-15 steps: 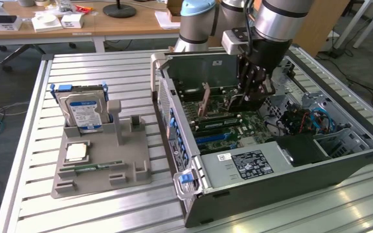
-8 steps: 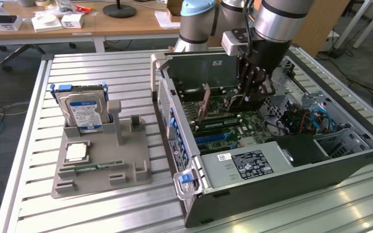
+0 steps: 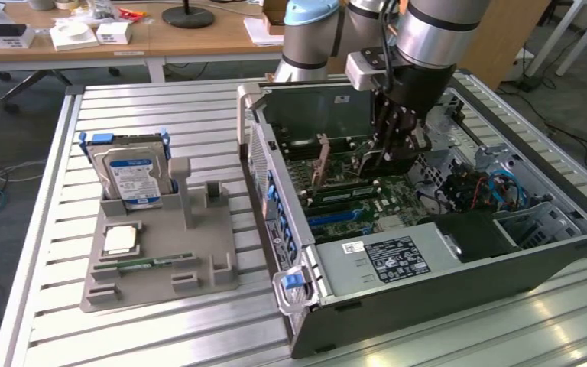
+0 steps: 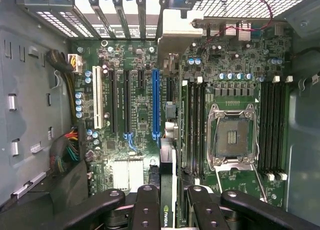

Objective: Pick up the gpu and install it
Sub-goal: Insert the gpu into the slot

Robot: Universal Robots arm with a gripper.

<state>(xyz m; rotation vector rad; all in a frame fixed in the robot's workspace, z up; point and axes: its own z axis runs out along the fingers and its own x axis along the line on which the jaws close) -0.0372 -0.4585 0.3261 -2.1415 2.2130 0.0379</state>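
Observation:
My gripper (image 3: 388,153) reaches down into the open computer case (image 3: 426,298), above the motherboard (image 4: 137,115). It is shut on the gpu (image 4: 168,152), which the wrist view shows edge-on between the black fingers (image 4: 145,207), a green logo on its edge. The card runs from the fingers toward the case's rear slot openings and ends in its silver bracket (image 4: 182,32). It hangs right beside the long blue slot (image 4: 156,102). I cannot tell whether its edge touches the board. In the exterior view the gpu (image 3: 363,159) hangs under the gripper.
An empty CPU socket (image 4: 232,137) and memory slots lie beside the card. Cable bundles (image 4: 67,152) sit near the case wall. On the slatted table a grey fixture (image 3: 156,267) holds a hard drive (image 3: 131,177), a CPU (image 3: 120,239) and a RAM stick (image 3: 150,262).

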